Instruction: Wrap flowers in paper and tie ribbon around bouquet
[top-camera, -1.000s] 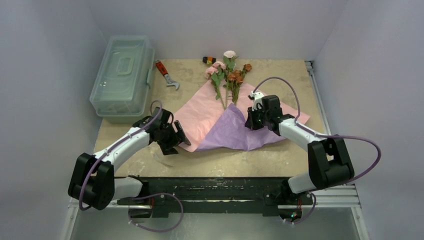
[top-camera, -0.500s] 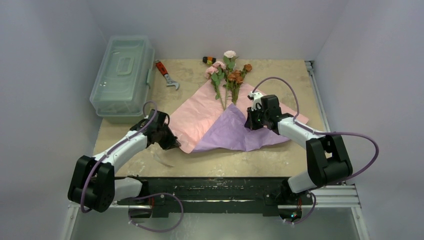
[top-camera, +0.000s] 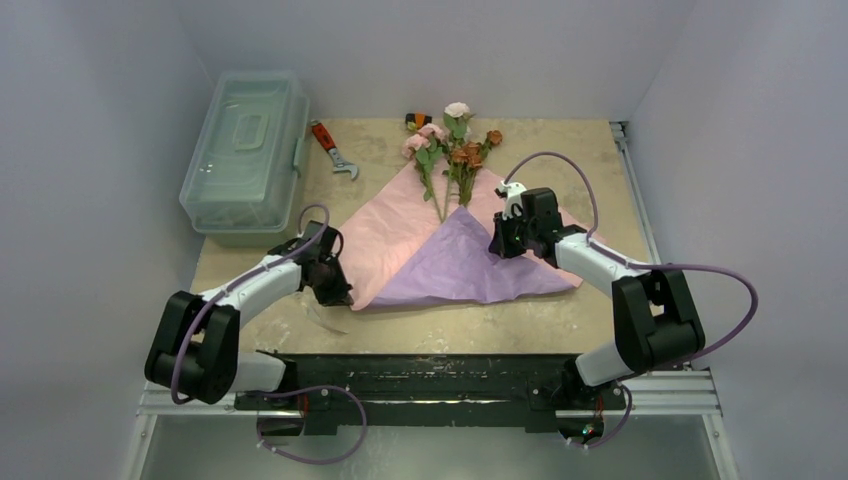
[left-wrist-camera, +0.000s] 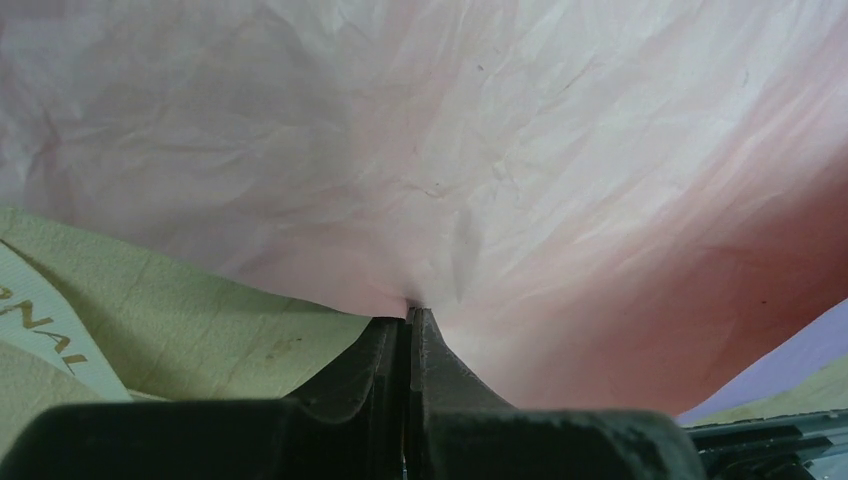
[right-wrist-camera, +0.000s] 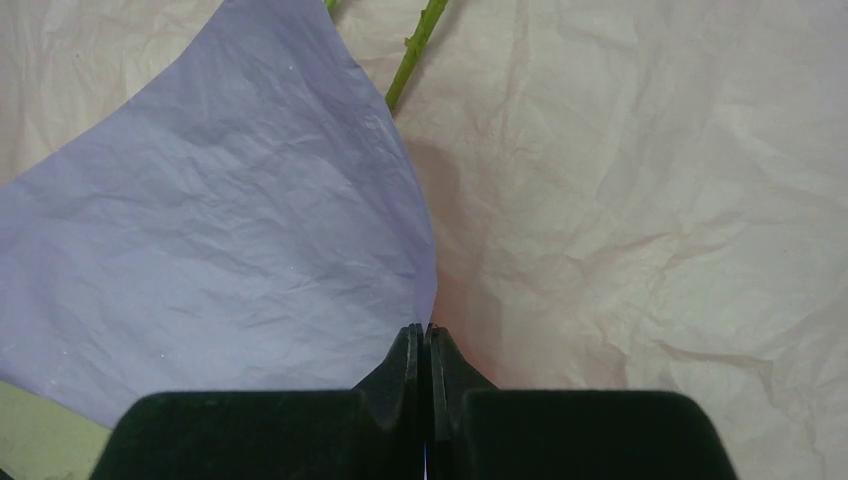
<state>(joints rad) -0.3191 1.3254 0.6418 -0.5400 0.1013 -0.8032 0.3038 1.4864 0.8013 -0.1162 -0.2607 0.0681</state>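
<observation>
While the top view hides it, the left gripper (left-wrist-camera: 410, 314) pinches the paper (left-wrist-camera: 520, 150).

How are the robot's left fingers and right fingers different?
The left fingers pinch the paper's pink edge; the right fingers pinch its folded lilac flap. The left fingers sit farther from the flowers; the right fingers sit closer. Both are shut on the paper.

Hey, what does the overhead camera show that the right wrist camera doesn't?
Overhead only: the flowers with their blooms, the clear toolbox, the wrench, and the left hand at the pink edge of the paper. Right wrist only: the right hand seen up close, shut on the lilac flap's edge. Both: pink paper with lilac folded over, and a green stem.
</observation>
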